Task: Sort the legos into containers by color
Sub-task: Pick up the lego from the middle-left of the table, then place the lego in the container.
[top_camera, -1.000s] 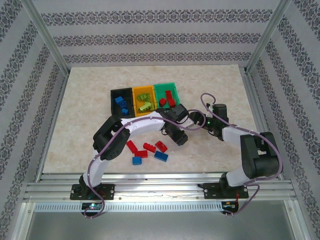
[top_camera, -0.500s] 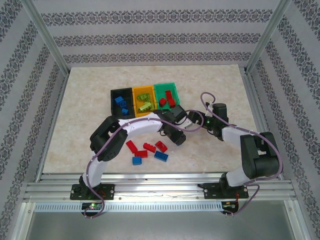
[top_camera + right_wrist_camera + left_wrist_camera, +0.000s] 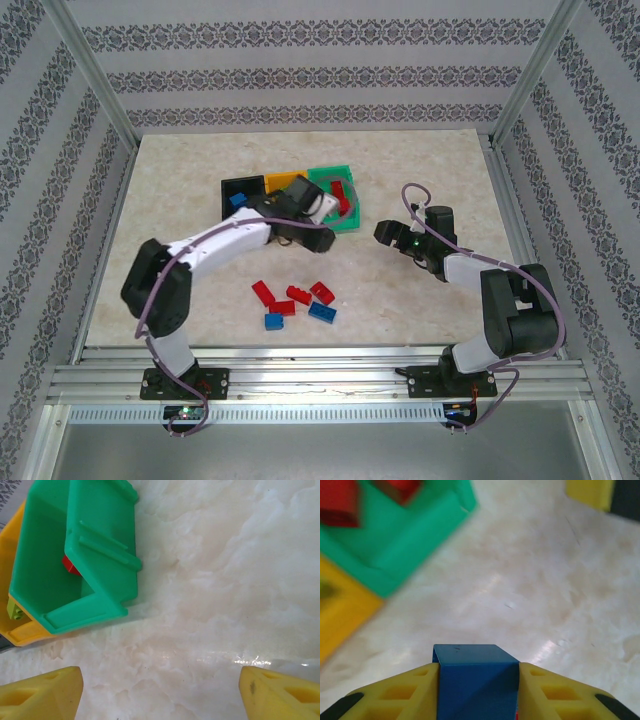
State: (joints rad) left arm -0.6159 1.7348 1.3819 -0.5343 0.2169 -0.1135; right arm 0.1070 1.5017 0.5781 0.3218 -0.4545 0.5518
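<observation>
Left hand (image 3: 477,666), clamped tight on a blue lego (image 3: 476,685), has swung off the loose pile (image 3: 295,298); the containers (image 3: 395,555) now sit just ahead-left, drop-off likely next.

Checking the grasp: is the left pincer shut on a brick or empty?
Shut, not empty: the left pincer clamps a blue brick, squeezed from both sides in its wrist view.

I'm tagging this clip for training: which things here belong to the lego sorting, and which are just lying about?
Job: blue brick in the shut left gripper; open right gripper; loose red bricks; loose blue bricks; black bin, orange-yellow bin, green bin.
Just there: table, aluminium frame, patterned walls.
</observation>
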